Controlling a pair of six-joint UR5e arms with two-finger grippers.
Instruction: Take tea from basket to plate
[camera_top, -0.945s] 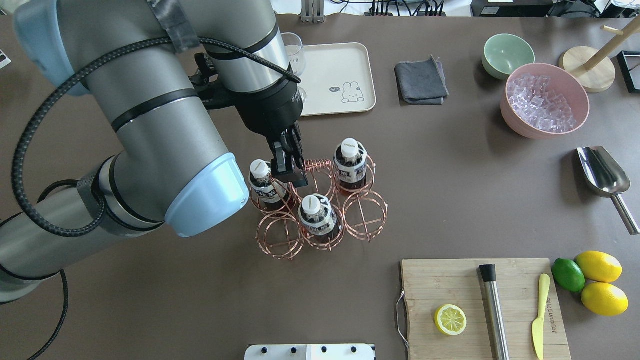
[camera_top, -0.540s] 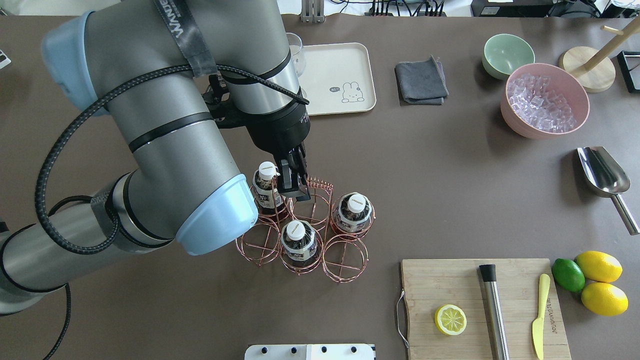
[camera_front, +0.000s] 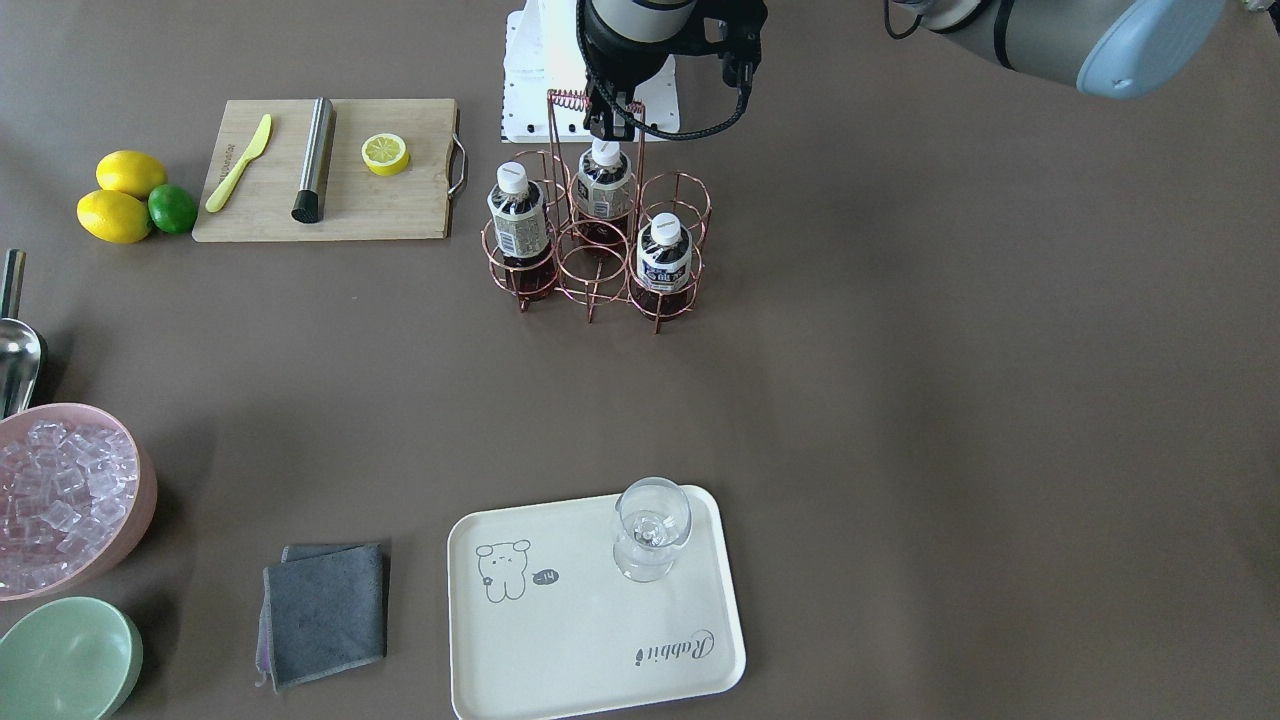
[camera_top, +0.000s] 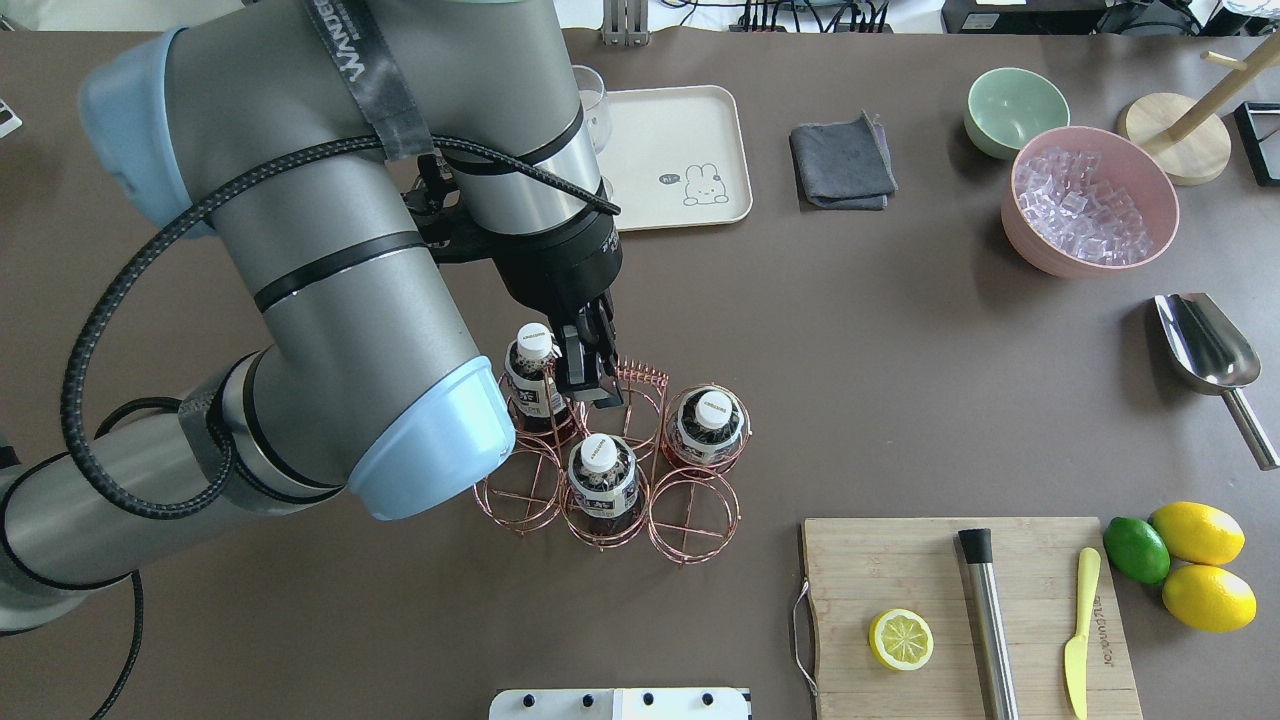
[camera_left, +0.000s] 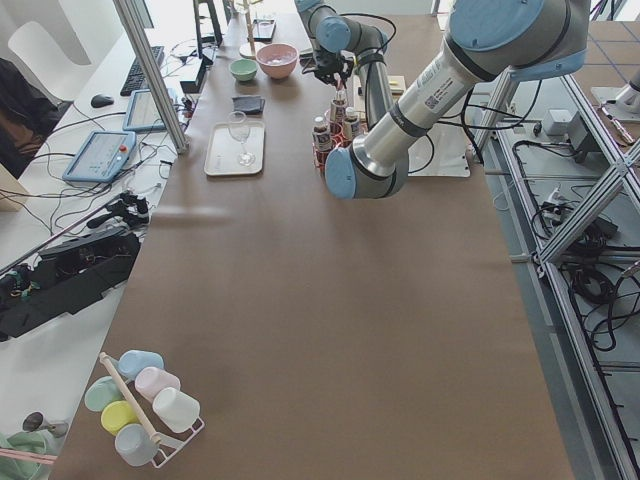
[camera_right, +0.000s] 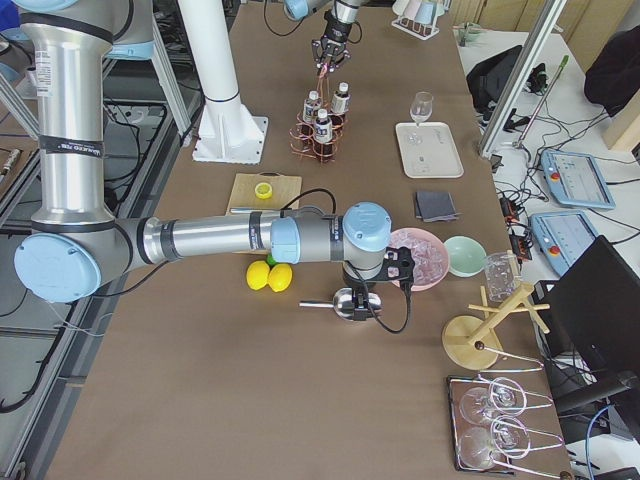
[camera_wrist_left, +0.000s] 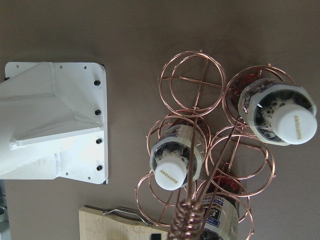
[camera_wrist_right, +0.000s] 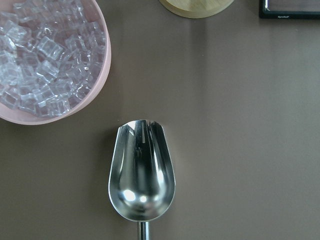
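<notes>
The basket (camera_top: 693, 520), all three tea bottles (camera_top: 600, 480) in its cells, now sits nearer the robot than a second ago, dragged by the left pincer (camera_top: 588, 385) clamped on its coiled handle, so the far plate (camera_top: 665, 130) holds no tea yet.

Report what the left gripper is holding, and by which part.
The left gripper is shut on the basket, gripping the coiled top of its looped wire handle. The three tea bottles stand in their cells, not gripped.
</notes>
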